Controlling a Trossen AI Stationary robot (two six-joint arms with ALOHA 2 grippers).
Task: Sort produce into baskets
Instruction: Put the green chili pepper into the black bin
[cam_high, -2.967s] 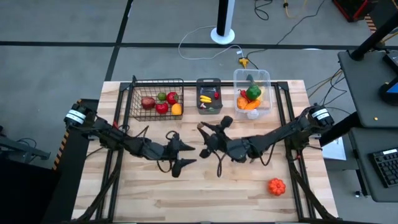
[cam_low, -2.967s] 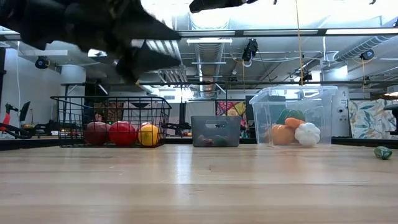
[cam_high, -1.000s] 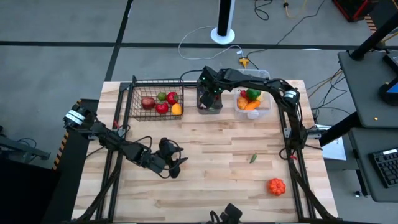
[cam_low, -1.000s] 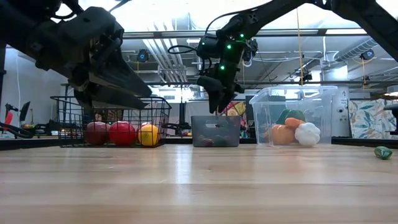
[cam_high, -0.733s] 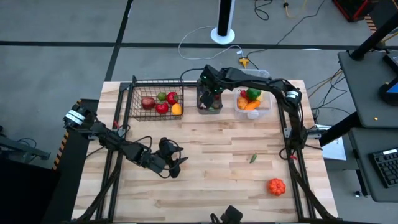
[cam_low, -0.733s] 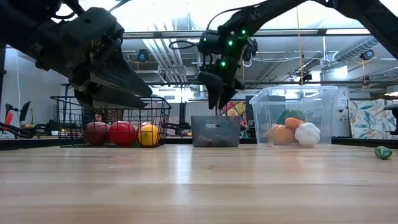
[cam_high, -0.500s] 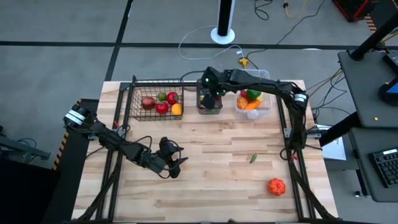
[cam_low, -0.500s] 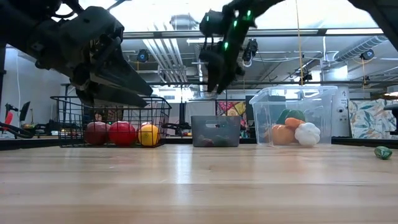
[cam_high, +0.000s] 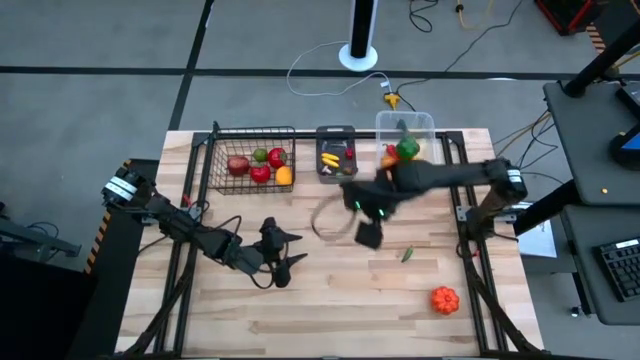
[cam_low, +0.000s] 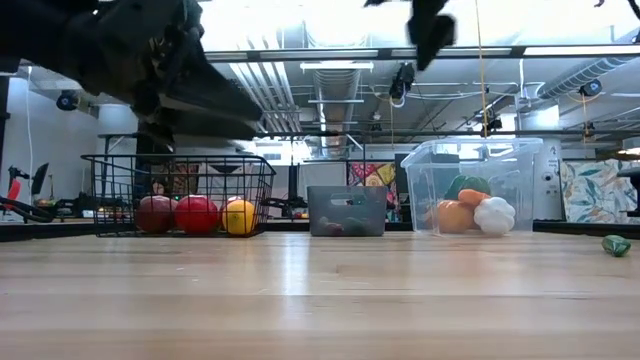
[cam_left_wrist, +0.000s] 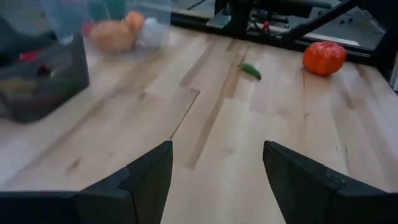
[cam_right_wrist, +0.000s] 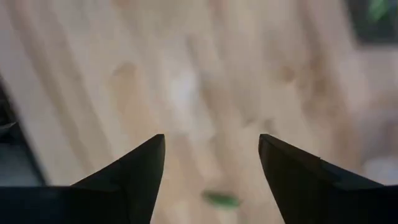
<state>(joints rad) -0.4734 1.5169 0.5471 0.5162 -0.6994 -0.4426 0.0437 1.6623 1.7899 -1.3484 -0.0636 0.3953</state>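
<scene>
A small green piece of produce (cam_high: 407, 254) lies on the table at the right, and an orange-red round one (cam_high: 444, 299) lies nearer the front edge; both also show in the left wrist view (cam_left_wrist: 251, 70) (cam_left_wrist: 324, 57). At the far edge stand the baskets: a black wire basket (cam_high: 212, 160), a grey bin (cam_high: 336, 131) and a clear tub (cam_high: 405, 123), each with produce inside. My right gripper (cam_high: 368, 236) hangs open and blurred above the table's middle, left of the green piece (cam_right_wrist: 219, 199). My left gripper (cam_high: 292, 250) stands open at mid-left, holding nothing.
Bare wooden table lies between the two grippers and along the near edge. Black frame rails (cam_high: 462, 200) run along the table's left and right sides. The right arm (cam_high: 450, 178) reaches across in front of the clear tub.
My right gripper has swung away from above the grey bin, rising and going toward the near edge, and is now over the table's middle close to the green piece. My left gripper has rolled a little where it stands.
</scene>
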